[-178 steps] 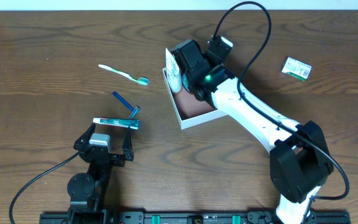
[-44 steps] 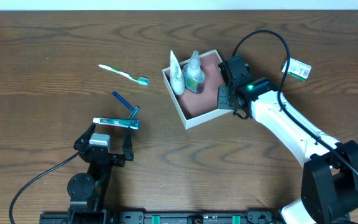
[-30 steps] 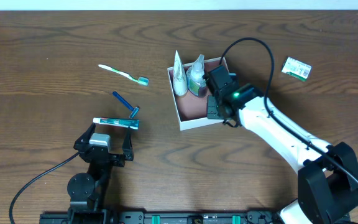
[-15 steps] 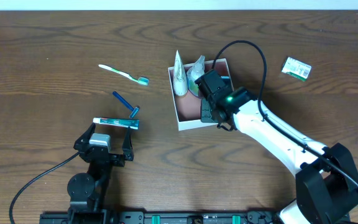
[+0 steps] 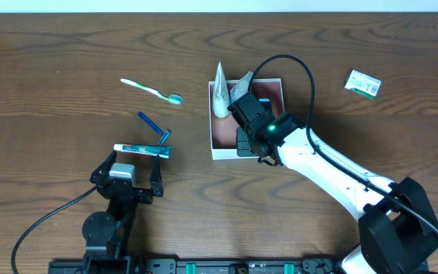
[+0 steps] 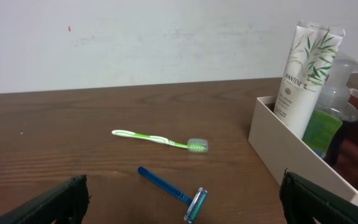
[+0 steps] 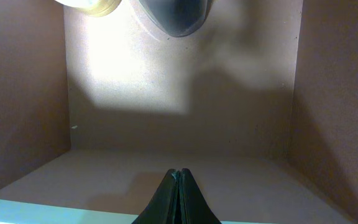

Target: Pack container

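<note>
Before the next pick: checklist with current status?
1. Right gripper empty, jaws shut: ok.
2. Right gripper clear of the container: not ok, it hangs over the container floor.
3. White tube and bottle standing in the container: ok.
4. Left gripper empty, jaws open: ok.
5. Toothbrush, razor, small tube and green packet packed: not ok, all lie on the table.
</note>
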Tool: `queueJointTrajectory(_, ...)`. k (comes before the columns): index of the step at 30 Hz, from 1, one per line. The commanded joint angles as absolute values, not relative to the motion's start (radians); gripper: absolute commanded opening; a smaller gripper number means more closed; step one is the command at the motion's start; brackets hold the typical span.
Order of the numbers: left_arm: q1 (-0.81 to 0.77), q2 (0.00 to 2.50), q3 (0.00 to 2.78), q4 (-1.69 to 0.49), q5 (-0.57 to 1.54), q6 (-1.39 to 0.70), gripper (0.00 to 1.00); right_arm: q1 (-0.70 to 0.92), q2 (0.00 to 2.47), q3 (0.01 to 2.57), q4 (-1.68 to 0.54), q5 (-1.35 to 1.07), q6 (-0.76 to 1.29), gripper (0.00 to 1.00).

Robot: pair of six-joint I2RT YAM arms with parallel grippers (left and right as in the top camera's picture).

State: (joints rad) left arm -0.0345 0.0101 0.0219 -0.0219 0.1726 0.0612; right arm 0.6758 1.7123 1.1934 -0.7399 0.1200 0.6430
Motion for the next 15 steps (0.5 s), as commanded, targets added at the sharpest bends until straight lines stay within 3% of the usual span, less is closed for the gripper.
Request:
queueJointTrajectory(1,-0.036,0.005,0.004,-0.056,0.179,0.075,0.98,0.686,1.724,1.181,-0.739,0.108,0.657,0.01)
queueJointTrajectory(9,-0.036,0.005,0.004,-0.056,0.179,0.075,0.98,0.665,1.723,1.209,-0.665,0.133,0.629,0.01)
queueJointTrajectory(15,-0.036,0.005,0.004,-0.056,0.179,0.075,0.98,0.608,1.711,1.291,-0.670,0.134,0.559,0.07)
